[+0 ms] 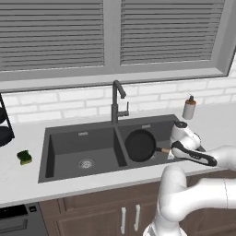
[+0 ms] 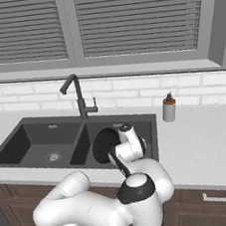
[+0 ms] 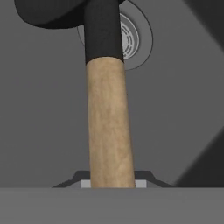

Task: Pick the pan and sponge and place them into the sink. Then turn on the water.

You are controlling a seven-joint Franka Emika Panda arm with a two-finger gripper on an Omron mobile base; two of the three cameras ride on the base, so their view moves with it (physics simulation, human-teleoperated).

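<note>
My gripper (image 1: 169,151) is shut on the light-brown wooden handle (image 3: 109,127) of the black pan (image 1: 139,145). The pan hangs tilted inside the right basin of the dark grey sink (image 1: 64,144), and I cannot tell whether it touches the bottom. In the hand view the handle runs up from between my fingertips (image 3: 141,183) to the pan's black body (image 3: 52,11), with the round silver drain (image 3: 133,39) behind it. From the right base camera the pan (image 2: 104,142) shows just left of the hand. The green and yellow sponge (image 1: 24,157) lies on the counter left of the sink. No water runs from the faucet (image 1: 118,99).
A soap dispenser (image 1: 189,108) stands on the counter behind the sink's right corner. A black tiered rack (image 1: 3,125) is at the far left edge. The left basin holds nothing but its drain (image 1: 85,162). The window sill and blinds are behind the faucet (image 2: 76,95).
</note>
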